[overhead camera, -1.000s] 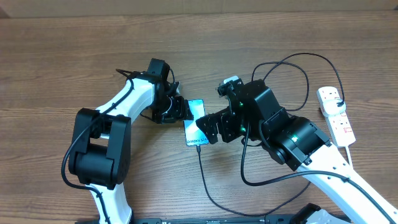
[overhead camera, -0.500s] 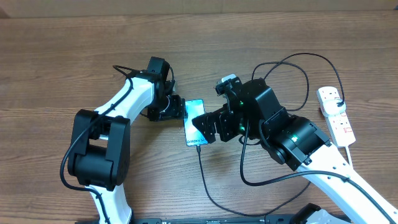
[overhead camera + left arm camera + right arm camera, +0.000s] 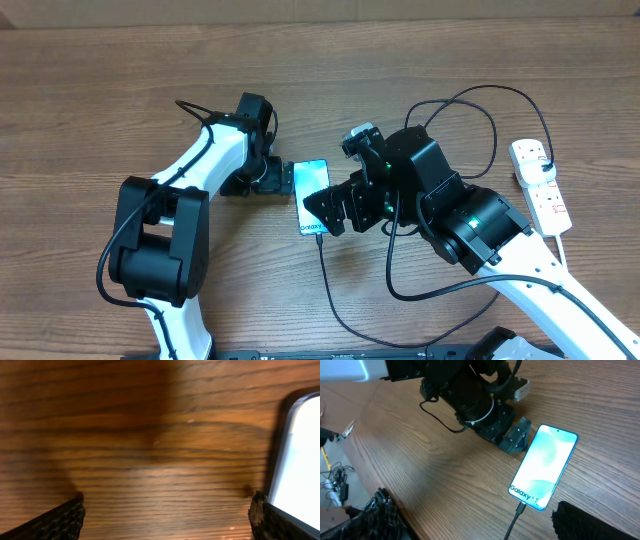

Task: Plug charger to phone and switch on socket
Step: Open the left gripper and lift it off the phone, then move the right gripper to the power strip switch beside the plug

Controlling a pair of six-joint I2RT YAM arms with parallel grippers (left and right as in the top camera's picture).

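Observation:
The phone (image 3: 311,187) lies flat on the wooden table with its screen lit; it also shows in the right wrist view (image 3: 545,467) and at the right edge of the left wrist view (image 3: 302,455). The black charger (image 3: 325,280) runs from the phone's bottom edge, and its plug tip (image 3: 520,509) sits against the phone's port. My left gripper (image 3: 275,178) is open and empty just left of the phone; its right finger (image 3: 265,520) is close to the phone's edge. My right gripper (image 3: 335,212) is open and empty above the phone's lower right. The socket (image 3: 541,188) lies at the far right.
The charger loops behind my right arm (image 3: 470,225) towards the socket, and the socket's white cord (image 3: 565,245) runs down the right side. My left gripper's body (image 3: 485,405) sits just beyond the phone in the right wrist view.
My left gripper has drawn back to the left, away from the phone. My right gripper has shifted slightly left over the phone's lower end. The phone and cable have stayed put.

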